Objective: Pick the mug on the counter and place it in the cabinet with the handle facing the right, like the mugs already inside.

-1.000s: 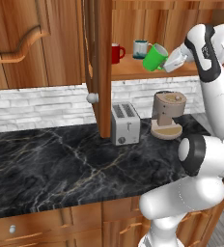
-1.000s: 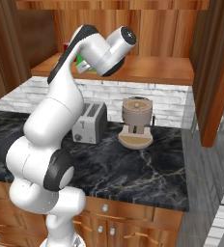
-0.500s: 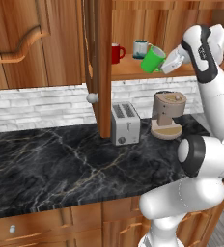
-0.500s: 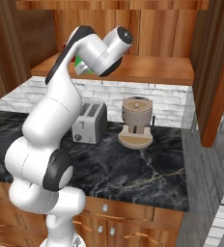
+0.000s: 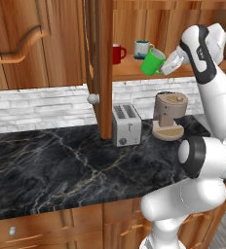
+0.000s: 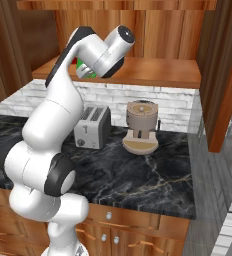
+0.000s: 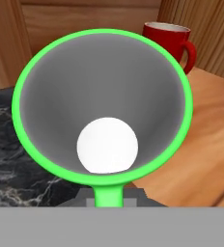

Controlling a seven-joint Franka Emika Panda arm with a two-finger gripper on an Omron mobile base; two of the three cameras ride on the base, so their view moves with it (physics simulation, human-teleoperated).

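The green mug (image 5: 151, 62) hangs tilted just in front of the cabinet shelf (image 5: 129, 73), with its mouth turned toward my hand. My gripper (image 5: 164, 65) is shut on it at the right. The hand view looks straight into the mug (image 7: 104, 96): green rim, grey inside, white bottom, and its green handle (image 7: 107, 194) at the bottom edge. The red mug (image 5: 117, 52) (image 7: 171, 42) and the teal-and-white mug (image 5: 143, 47) stand upright on the shelf (image 7: 201, 140) behind it. From the right base view my arm covers most of the mug (image 6: 86, 71). The black counter (image 5: 61, 165) lies below.
The open cabinet door (image 5: 98, 63) with its pale knob (image 5: 92, 98) stands edge-on left of the shelf. A silver toaster (image 5: 126, 125) and a brown coffee machine (image 5: 169, 115) sit on the counter under the shelf. Another wooden door (image 6: 223, 85) hangs at the right.
The gripper has carried the green mug slightly left and down, closer to the shelf edge. The red and teal mugs have not moved.
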